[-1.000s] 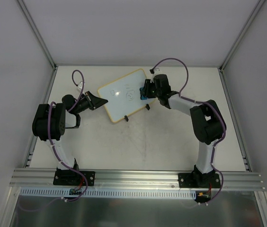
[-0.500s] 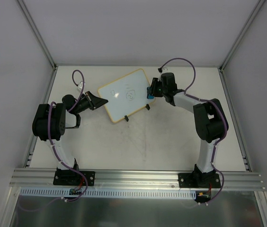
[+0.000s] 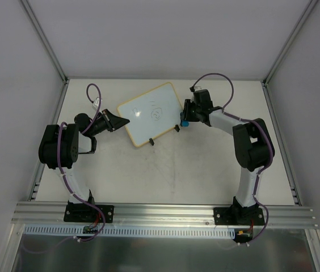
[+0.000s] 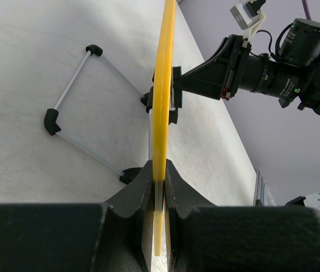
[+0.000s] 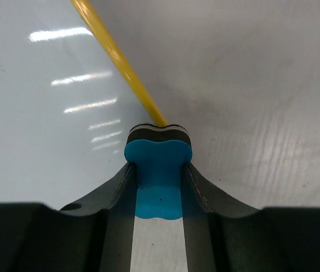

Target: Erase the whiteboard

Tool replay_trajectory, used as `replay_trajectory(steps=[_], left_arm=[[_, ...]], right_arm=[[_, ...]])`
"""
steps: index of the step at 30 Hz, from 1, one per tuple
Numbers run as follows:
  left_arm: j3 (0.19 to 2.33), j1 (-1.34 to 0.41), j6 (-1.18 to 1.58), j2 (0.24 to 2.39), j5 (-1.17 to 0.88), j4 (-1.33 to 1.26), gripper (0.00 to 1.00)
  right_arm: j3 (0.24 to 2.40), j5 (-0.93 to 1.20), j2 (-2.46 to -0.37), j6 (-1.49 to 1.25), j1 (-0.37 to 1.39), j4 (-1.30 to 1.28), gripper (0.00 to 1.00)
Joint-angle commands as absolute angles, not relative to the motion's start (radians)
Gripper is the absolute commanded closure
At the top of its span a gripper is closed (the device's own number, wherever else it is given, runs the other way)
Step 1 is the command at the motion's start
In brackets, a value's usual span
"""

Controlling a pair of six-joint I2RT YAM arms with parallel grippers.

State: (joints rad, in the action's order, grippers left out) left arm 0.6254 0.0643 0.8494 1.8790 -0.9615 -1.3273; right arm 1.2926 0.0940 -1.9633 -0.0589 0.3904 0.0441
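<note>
The whiteboard (image 3: pixel 148 113) stands tilted on the table, white with a yellow frame, with faint pen marks near its middle. My left gripper (image 3: pixel 121 120) is shut on its left edge; the left wrist view shows the yellow frame (image 4: pixel 163 113) edge-on between the jaws. My right gripper (image 3: pixel 184 119) is shut on a blue eraser (image 5: pixel 158 175) with a dark felt face. The eraser sits at the board's right edge, against the yellow frame (image 5: pixel 120 59). The board's white face (image 5: pixel 41 113) fills the left of the right wrist view.
The board's wire stand with black clip feet (image 4: pixel 52 120) rests on the white table (image 3: pixel 177 164). Grey walls and metal posts enclose the table on three sides. An aluminium rail (image 3: pixel 160 212) runs along the near edge.
My right gripper has moved with the eraser rightward and slightly nearer, from just right of the board's marks to its right edge. The left gripper and board have not moved.
</note>
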Motion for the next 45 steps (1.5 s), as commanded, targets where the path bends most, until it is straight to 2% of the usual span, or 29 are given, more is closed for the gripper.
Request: replay_trajectory(steps=[1,15,22,29,45], left_arm=[[0.617,0.057,0.827,1.855,-0.989,-1.681,1.00],[0.611,0.057,0.824,1.850,-0.991,-1.681,1.00],[0.609,0.057,0.827,1.847,-0.991,-1.681,1.00],[0.609,0.057,0.827,1.844,-0.989,-1.681,1.00],[0.609,0.057,0.827,1.841,-0.991,-1.681,1.00]], right_arm=[[1.285,0.037,-1.964,-0.008,0.385,-0.173,1.00],[1.356,0.026,-1.928,0.021,0.390,-0.230,1.00],[1.371,-0.078,-1.793,0.038,0.397,-0.301,1.00],[1.417,-0.012,-1.717,0.061,0.440,-0.310,1.00],[1.621,0.081,-1.970,0.146,0.468,-0.331,1.00]])
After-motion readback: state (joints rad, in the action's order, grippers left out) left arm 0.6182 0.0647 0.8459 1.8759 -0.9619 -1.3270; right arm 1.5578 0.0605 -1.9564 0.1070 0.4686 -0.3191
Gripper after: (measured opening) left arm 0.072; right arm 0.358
